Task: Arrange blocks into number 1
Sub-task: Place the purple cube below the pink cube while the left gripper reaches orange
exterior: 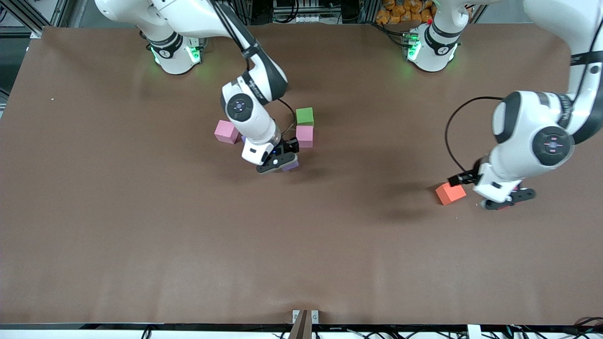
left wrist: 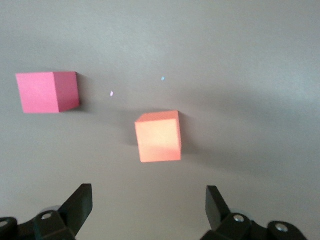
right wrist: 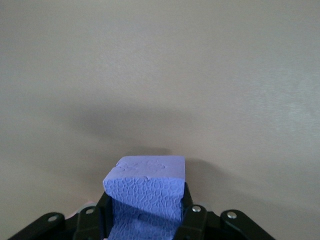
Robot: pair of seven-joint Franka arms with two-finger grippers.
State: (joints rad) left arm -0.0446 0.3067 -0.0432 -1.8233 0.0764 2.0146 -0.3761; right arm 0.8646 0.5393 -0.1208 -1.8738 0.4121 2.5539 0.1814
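1. The table (exterior: 141,245) is bare brown along the edge nearest the front camera.
2. The left gripper (exterior: 508,198), fingers spread wide and holding nothing, hovers beside the orange block (exterior: 450,193); its wrist view also shows a red block (left wrist: 47,92) (hidden in front).
3. The right gripper (exterior: 278,162) clamps the purple block (right wrist: 145,192).
4. Farther: two pink blocks (exterior: 305,135) (exterior: 226,131), then a green block (exterior: 305,116).
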